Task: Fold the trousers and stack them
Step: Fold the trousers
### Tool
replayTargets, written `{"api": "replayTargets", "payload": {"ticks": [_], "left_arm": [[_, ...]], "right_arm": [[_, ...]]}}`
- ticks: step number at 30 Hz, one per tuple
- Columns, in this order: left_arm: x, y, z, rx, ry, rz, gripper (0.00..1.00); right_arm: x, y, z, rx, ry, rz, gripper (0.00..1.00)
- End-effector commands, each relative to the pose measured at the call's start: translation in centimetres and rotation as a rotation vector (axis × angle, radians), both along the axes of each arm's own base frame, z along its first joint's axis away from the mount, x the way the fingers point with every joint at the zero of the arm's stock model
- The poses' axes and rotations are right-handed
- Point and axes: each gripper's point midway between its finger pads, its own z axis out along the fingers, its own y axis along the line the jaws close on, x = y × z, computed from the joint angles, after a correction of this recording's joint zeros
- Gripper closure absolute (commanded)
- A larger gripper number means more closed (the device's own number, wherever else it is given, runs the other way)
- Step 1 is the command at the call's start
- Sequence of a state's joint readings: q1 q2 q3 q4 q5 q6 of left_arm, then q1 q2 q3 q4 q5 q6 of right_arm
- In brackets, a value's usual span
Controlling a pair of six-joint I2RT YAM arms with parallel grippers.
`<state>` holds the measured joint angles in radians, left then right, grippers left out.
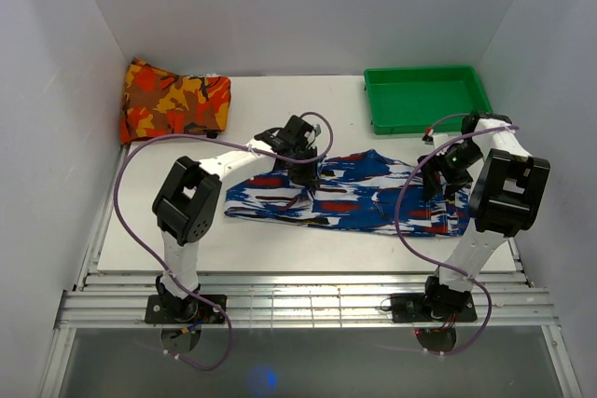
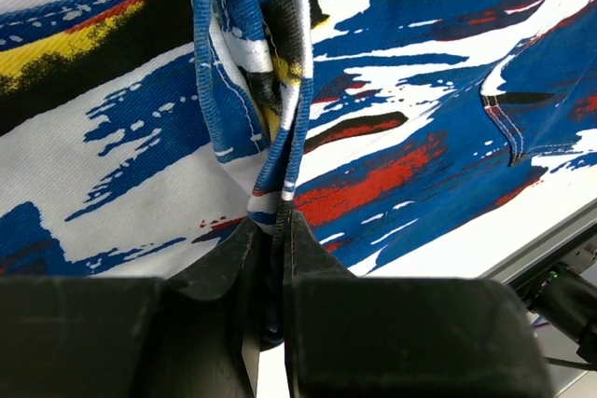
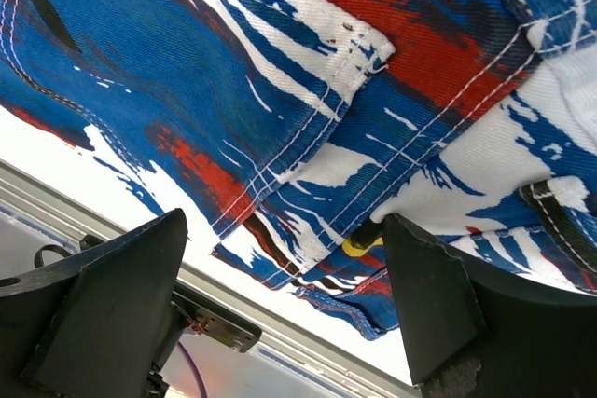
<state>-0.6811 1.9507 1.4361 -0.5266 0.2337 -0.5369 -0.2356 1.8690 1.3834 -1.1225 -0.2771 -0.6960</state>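
The white table (image 1: pixel 280 118) sets our limits. The trousers (image 1: pixel 350 198) lie on it as one long band across the middle of the top view, flat except for a raised pinch at their upper left. We judge the step in hand to be the first fold.

The band's lower edge runs near the table's front edge and the metal rails (image 1: pixel 308 300), and its right end sits close to the lower right corner, so we should not drag it that way. Bare table lies above the band. It sits between the orange patterned folded cloth (image 1: pixel 174 100) at upper left and the green tray (image 1: pixel 426 100) at upper right, and we would fold towards it.

The left gripper (image 2: pixel 277 230) is clamped on a thin hem fold, which could slip if lifted fast. The right gripper (image 3: pixel 284 226) hangs spread wide over the pocket end, holding nothing. We think it should take a matching edge before either arm lifts.
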Motion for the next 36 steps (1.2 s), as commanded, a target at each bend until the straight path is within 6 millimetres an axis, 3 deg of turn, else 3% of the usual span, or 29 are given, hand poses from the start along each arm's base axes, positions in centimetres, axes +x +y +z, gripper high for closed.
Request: {"api": "replayTargets", "payload": {"ticks": [1,3,6,10,11,13,15,18,20,21,23,24,25,27,28,30,31,34,36], "left_arm": [[0.3,-1.9,2.3,-0.072,-0.033,0.003,1.0],[0.1,-2.6,2.3,-0.08,-0.028,-0.003,0.99],[-0.2,-3.1,1.2,-0.067,-0.004,-0.004,0.91],[-0.6,-3.6,0.4,-0.066,0.024,-0.016,0.71],[-0.6,-3.7,0.7,-0.069,0.023,-0.025,0.62],[-0.5,-4.1,1.7,-0.089,0.005,-0.042,0.5],[-0.3,-4.1,3.5,-0.108,-0.04,-0.062,0.31],[-0.3,-4.1,6.9,-0.14,-0.115,-0.115,0.21],[-0.3,-2.9,8.4,-0.163,-0.128,-0.137,0.2],[-0.3,-2.0,10.3,-0.19,-0.161,-0.139,0.15],[1.4,1.7,11.3,-0.233,-0.164,-0.095,0.14],[0.4,3.0,10.9,-0.285,-0.107,-0.122,0.14],[1.8,6.1,12.0,-0.306,-0.149,-0.087,0.14],[1.9,9.5,11.0,-0.27,-0.15,-0.06,0.14],[2.6,12.3,11.4,-0.247,-0.198,-0.041,0.14],[2.0,15.0,10.6,-0.232,-0.172,-0.022,0.14],[1.8,17.3,9.8,-0.219,-0.153,0.021,0.13],[1.4,20.3,8.0,-0.203,-0.11,0.091,0.13],[1.0,21.1,7.2,-0.189,-0.101,0.097,0.12]], "right_arm": [[-0.3,0.5,0.0,0.03,0.005,-0.006,0.1],[-0.2,0.5,0.0,0.031,0.005,-0.008,0.1],[-0.1,0.6,0.0,0.035,0.007,-0.009,0.1],[0.0,0.7,0.2,0.042,0.004,-0.01,0.1],[0.0,0.7,0.2,0.043,0.002,-0.012,0.1],[0.2,0.9,0.3,0.051,-0.003,-0.014,0.1],[0.6,1.1,0.6,0.062,-0.014,-0.016,0.1],[1.5,2.1,1.5,0.087,-0.055,-0.003,0.1],[2.2,3.4,2.4,0.108,-0.091,0.025,0.08],[3.0,4.3,3.3,0.137,-0.123,0.035,0.08],[3.7,6.6,4.4,0.187,-0.151,0.068,0.03],[4.1,8.1,5.1,0.246,-0.168,0.08,0.02],[4.6,9.8,5.8,0.28,-0.191,0.116,0.01],[4.9,12.5,6.5,0.359,-0.196,0.124,0.07],[4.9,14.6,6.5,0.385,-0.208,0.165,0.09],[4.5,17.4,6.8,0.46,-0.18,0.149,0.15],[4.5,19.0,6.5,0.489,-0.184,0.166,0.16],[4.2,22.1,6.2,0.549,-0.134,0.124,0.15],[4.5,23.3,5.3,0.578,-0.132,0.109,0.13]]}}
